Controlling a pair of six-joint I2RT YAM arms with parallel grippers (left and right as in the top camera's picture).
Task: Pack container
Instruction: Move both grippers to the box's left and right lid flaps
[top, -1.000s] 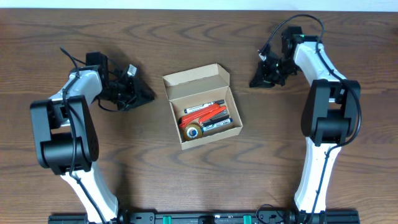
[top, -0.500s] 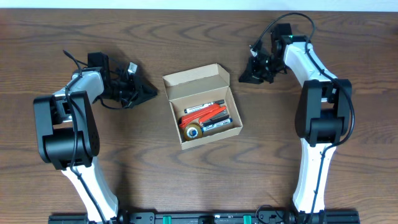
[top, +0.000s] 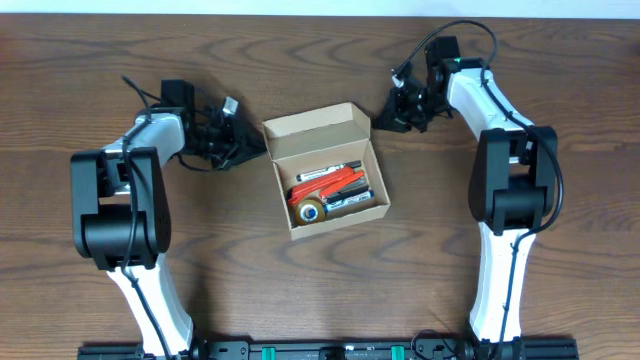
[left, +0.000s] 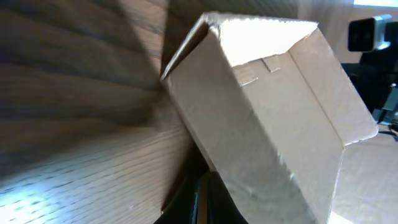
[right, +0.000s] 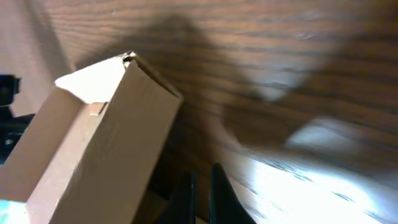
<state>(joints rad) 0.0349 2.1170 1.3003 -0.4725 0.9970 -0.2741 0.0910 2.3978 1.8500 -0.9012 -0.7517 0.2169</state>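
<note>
Container (top: 318, 132) between both tools on surface; markers (top: 335, 182), tape roll (top: 311, 211) inside, packing looks done. Flap open, closing left. Left tool (top: 252, 152), right tool (top: 383, 118): fingers together, empty, tips just beside flap ends

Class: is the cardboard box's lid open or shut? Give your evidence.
Open. The container's flap stands back at the far side, and markers and a tape roll show inside.

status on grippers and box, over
Left gripper and right gripper shut, empty, either side of container. Lid open, markers and tape inside. Nothing blocking the lid.
</note>
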